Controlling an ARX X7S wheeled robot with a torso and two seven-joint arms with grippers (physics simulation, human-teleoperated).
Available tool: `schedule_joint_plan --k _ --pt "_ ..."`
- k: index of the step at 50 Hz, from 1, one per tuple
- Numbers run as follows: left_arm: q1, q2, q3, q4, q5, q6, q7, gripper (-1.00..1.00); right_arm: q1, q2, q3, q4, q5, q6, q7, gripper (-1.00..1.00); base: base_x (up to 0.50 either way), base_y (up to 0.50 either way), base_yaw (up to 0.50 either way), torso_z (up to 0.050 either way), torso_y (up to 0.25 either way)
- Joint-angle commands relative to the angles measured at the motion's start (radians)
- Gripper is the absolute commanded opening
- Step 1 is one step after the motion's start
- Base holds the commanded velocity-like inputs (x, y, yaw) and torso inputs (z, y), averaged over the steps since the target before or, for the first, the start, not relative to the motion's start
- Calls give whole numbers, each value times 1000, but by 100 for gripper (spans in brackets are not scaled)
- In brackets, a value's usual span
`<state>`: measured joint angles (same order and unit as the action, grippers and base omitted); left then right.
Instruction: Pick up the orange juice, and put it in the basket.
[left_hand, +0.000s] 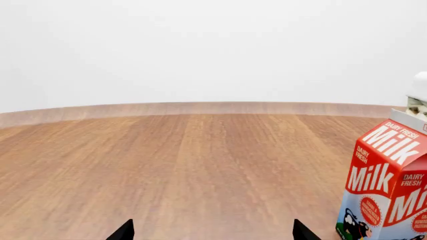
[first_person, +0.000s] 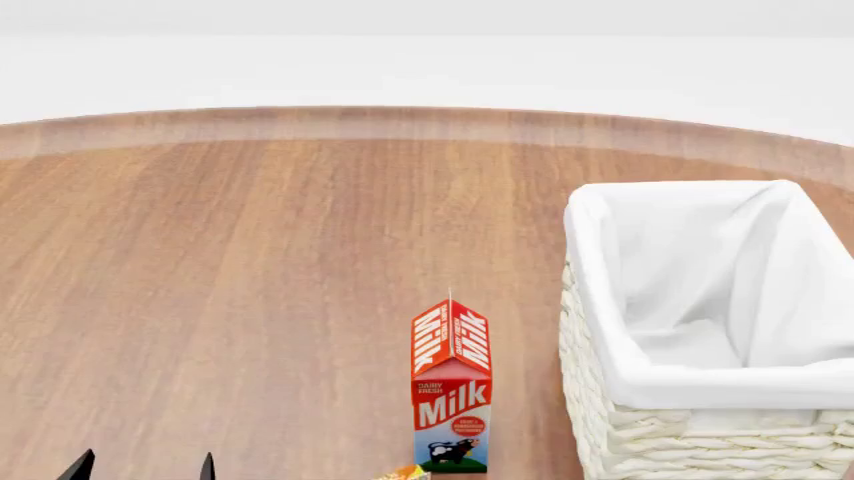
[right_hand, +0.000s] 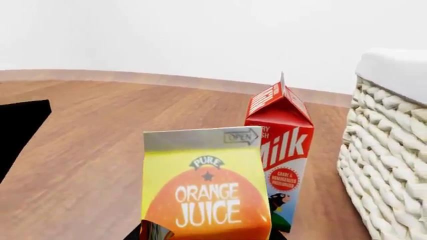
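The orange juice, a yellow-and-orange carton, fills the near part of the right wrist view. It stands between the fingers of my right gripper, which press on both its sides. In the head view only its top corner shows at the bottom edge, and the right gripper is out of view there. The basket, white wicker with a white cloth lining, stands at the right and also shows in the right wrist view. My left gripper is open and empty over bare wood, at the bottom left of the head view.
A red-and-white Milk carton stands upright just beyond the juice, left of the basket, and shows in both wrist views. The wooden table ends at a curved far edge. A black shape sits at one side of the right wrist view.
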<state>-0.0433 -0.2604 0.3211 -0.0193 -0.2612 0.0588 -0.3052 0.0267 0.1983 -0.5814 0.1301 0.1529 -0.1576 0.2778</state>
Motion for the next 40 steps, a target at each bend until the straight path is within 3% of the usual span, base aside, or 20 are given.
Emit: schedule_joint_plan --k 1,40 --pt "-1 -3 4 0 -3 1 -3 100 -5 21 0 -107 -41 51 18 -100 0 0 0 0 0" --pt "-4 -12 16 -2 -12 6 -14 100 -64 120 1 -580 -52 253 76 -100 0 0 0 0 1"
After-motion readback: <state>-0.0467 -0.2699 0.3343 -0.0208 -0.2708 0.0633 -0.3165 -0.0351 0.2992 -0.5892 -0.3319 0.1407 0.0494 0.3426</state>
